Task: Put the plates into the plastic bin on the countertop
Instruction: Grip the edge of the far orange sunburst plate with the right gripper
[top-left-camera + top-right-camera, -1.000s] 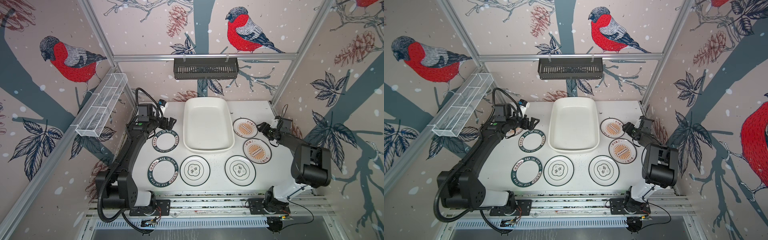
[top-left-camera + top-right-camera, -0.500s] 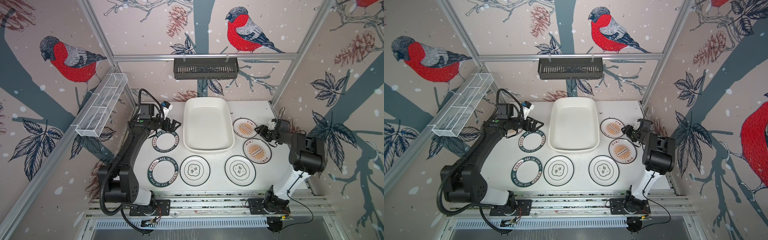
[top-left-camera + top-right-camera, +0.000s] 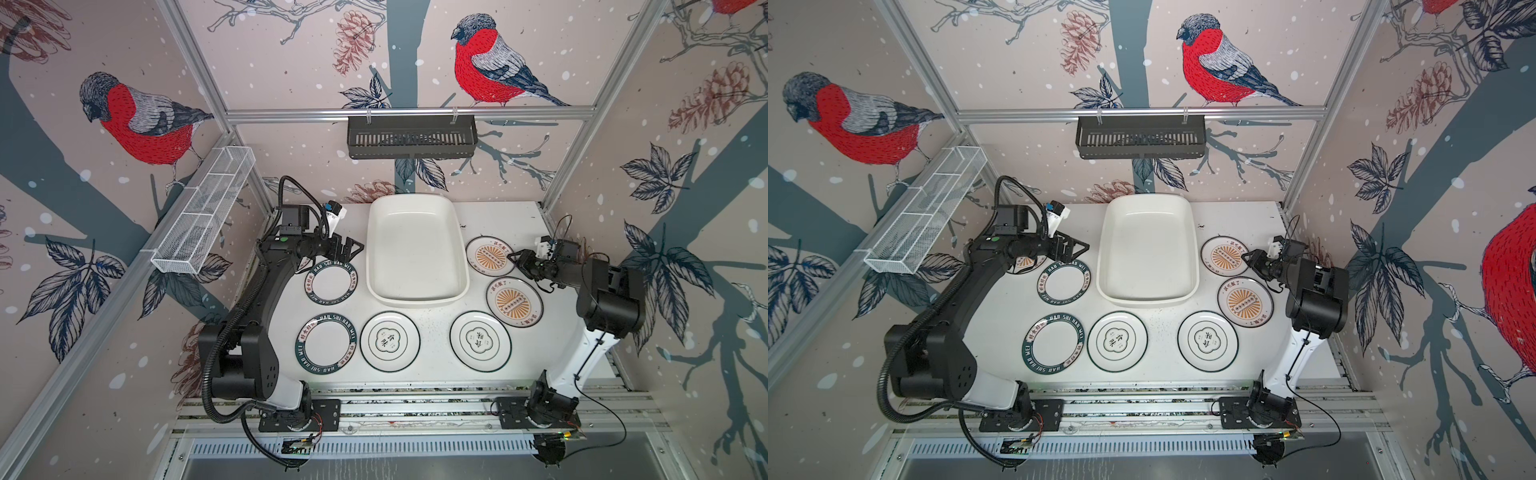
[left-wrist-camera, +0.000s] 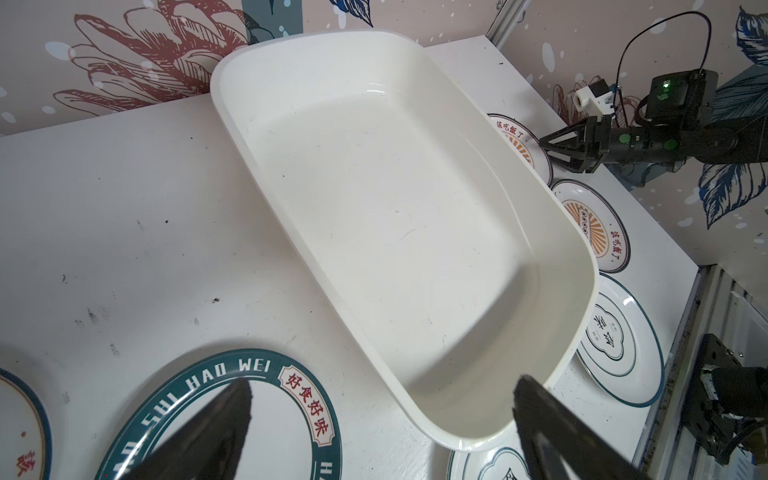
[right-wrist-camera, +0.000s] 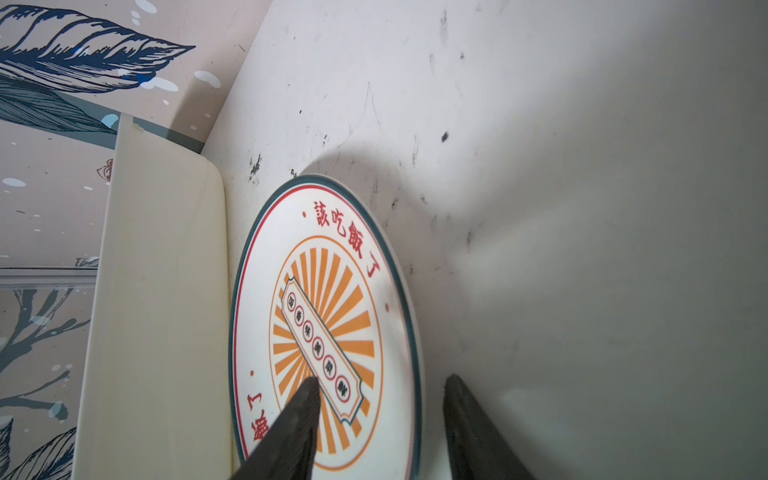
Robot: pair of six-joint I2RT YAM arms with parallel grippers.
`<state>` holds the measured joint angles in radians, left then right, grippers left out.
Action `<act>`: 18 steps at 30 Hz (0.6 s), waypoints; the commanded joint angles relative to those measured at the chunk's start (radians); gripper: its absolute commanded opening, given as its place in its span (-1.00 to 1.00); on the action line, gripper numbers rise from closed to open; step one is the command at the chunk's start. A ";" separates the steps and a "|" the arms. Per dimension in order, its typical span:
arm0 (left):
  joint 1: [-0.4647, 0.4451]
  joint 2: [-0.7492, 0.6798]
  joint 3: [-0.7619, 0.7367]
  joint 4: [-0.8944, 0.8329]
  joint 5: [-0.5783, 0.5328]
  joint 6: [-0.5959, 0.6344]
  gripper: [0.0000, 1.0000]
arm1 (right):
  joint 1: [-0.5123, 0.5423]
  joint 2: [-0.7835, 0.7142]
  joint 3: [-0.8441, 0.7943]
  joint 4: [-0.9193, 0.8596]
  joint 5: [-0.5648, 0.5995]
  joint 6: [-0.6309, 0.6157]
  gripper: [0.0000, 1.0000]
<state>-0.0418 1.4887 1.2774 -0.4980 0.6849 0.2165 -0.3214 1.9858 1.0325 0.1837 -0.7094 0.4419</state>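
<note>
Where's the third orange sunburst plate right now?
In both top views, the third sunburst plate sits on the left of the countertop, mostly hidden under the left arm, just beyond the farther lettered-rim plate.

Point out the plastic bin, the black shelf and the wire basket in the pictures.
plastic bin (image 3: pixel 415 253): in a top view, on its bare floor.
black shelf (image 3: pixel 411 137): in a top view, on its slotted front wall.
wire basket (image 3: pixel 200 212): in a top view, on the mesh of its middle compartment.
</note>
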 commanded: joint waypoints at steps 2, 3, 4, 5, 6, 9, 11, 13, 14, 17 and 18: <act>0.000 0.001 -0.006 -0.005 0.036 0.017 0.95 | -0.002 0.023 0.002 -0.085 -0.003 0.000 0.00; 0.000 -0.001 -0.009 -0.005 0.039 0.016 0.95 | -0.002 0.025 0.003 -0.090 -0.006 -0.002 -0.02; -0.001 -0.001 -0.011 -0.007 0.044 0.016 0.95 | -0.001 0.028 0.003 -0.092 -0.005 -0.002 -0.03; -0.001 -0.001 -0.013 -0.007 0.048 0.016 0.95 | -0.001 0.030 0.003 -0.091 -0.004 0.001 -0.04; 0.000 -0.002 -0.011 -0.012 0.056 0.019 0.95 | -0.001 0.033 0.004 -0.090 -0.005 0.004 -0.06; 0.000 -0.002 -0.008 -0.023 0.074 0.024 0.95 | -0.001 0.048 0.010 -0.097 -0.003 0.005 -0.07; 0.000 -0.001 -0.007 -0.024 0.077 0.023 0.95 | -0.001 0.061 0.016 -0.105 -0.006 0.003 -0.09; 0.000 -0.004 -0.007 -0.024 0.077 0.021 0.95 | 0.000 0.069 0.021 -0.111 -0.008 0.001 -0.12; 0.000 -0.004 -0.007 -0.024 0.077 0.021 0.95 | 0.001 0.074 0.021 -0.112 -0.005 0.002 -0.14; -0.001 -0.005 -0.007 -0.026 0.074 0.024 0.95 | 0.001 0.076 0.023 -0.116 0.007 0.003 -0.22; -0.001 -0.006 -0.008 -0.026 0.076 0.024 0.95 | 0.001 0.078 0.023 -0.118 0.010 0.003 -0.23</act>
<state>-0.0418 1.4887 1.2675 -0.5121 0.7361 0.2169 -0.3233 2.0449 1.0618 0.2070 -0.7834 0.4427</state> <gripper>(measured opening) 0.974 0.387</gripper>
